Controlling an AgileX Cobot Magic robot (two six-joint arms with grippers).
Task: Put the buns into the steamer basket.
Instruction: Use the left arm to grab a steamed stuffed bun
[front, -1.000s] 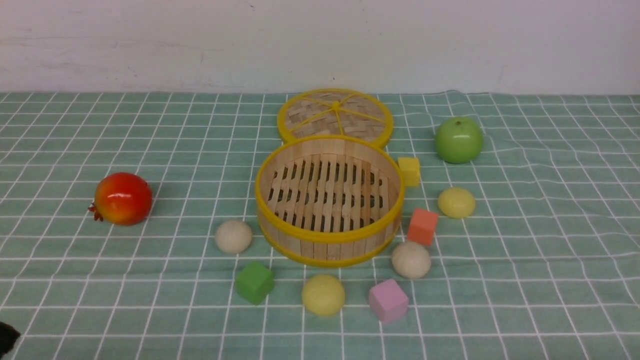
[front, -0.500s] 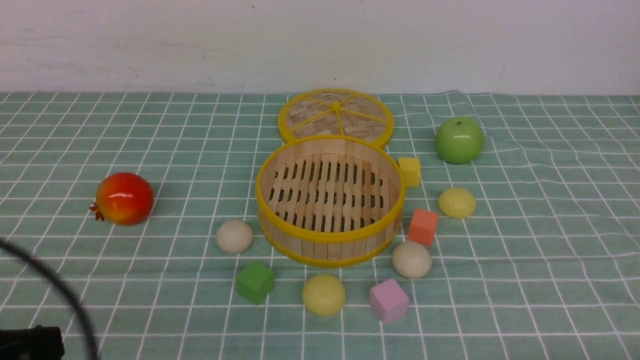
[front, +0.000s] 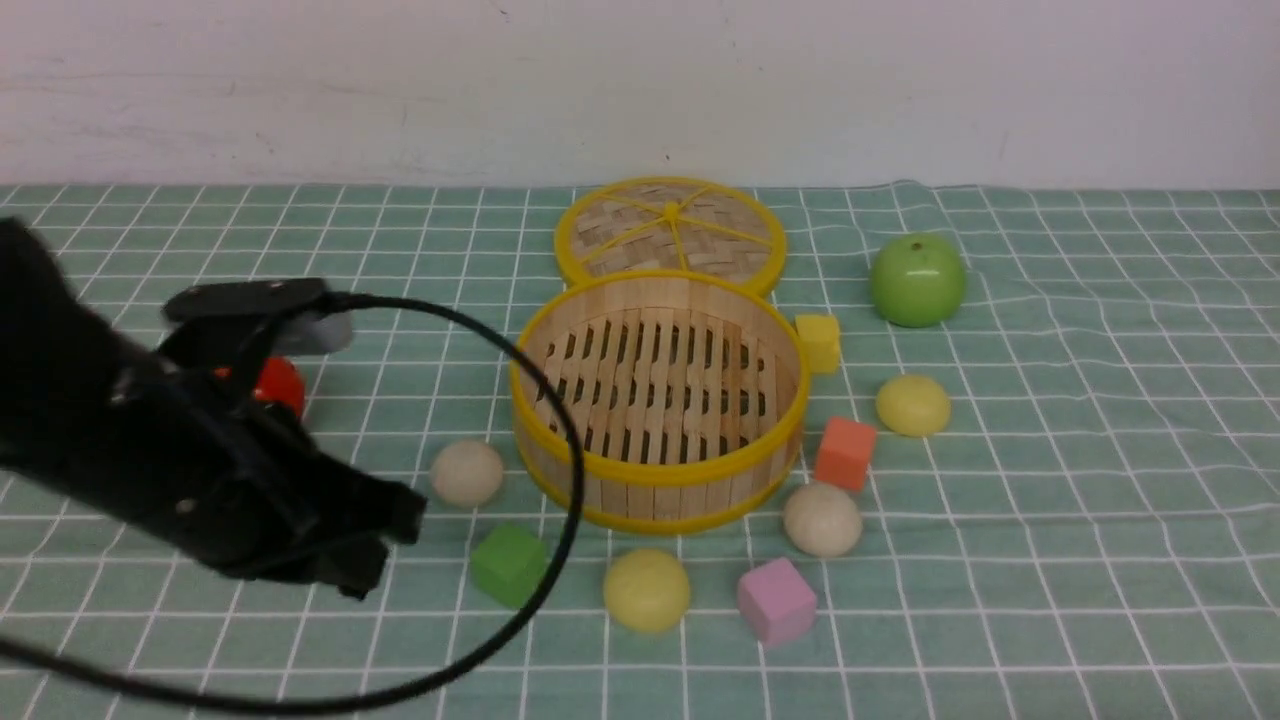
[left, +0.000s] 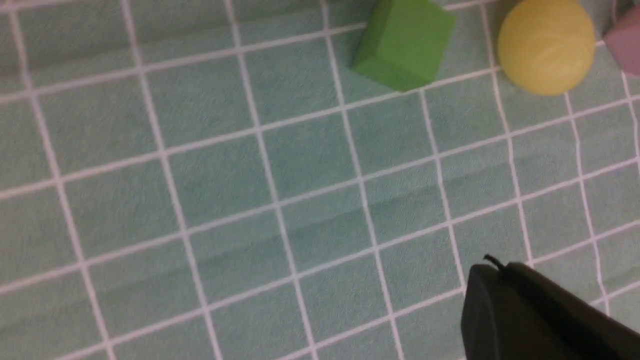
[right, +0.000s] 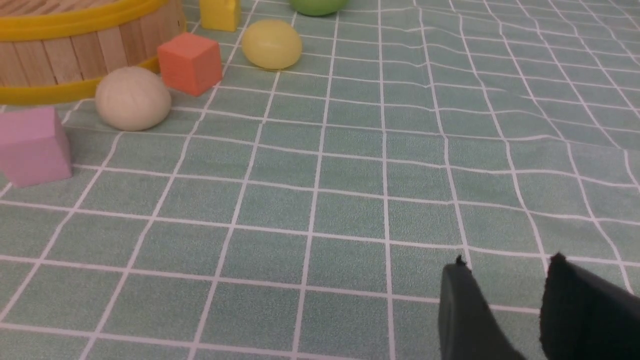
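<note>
The steamer basket (front: 660, 478) stands empty mid-table. Four buns lie on the cloth around it: a beige one (front: 467, 473) at its left, a beige one (front: 822, 519) at its front right, a yellow one (front: 647, 589) in front, a yellow one (front: 913, 404) at its right. My left gripper (front: 395, 540) is shut and empty, low over the cloth left of the green cube; in its wrist view (left: 495, 272) the front yellow bun (left: 546, 47) lies ahead. My right gripper (right: 507, 265) is open and empty, out of the front view, with the beige bun (right: 132, 98) and yellow bun (right: 271, 43) far ahead.
The flat lid (front: 670, 230) lies behind the basket. A green apple (front: 917, 280) sits at the back right. A pomegranate (front: 275, 385) is half hidden by my left arm. Green (front: 510, 565), pink (front: 777, 600), orange (front: 845, 452) and yellow (front: 819, 342) cubes sit among the buns. A black cable loops before the basket.
My left arm has swung in from the lower left corner and now reaches toward the green cube, covering the pomegranate. The buns and the basket have not moved.
</note>
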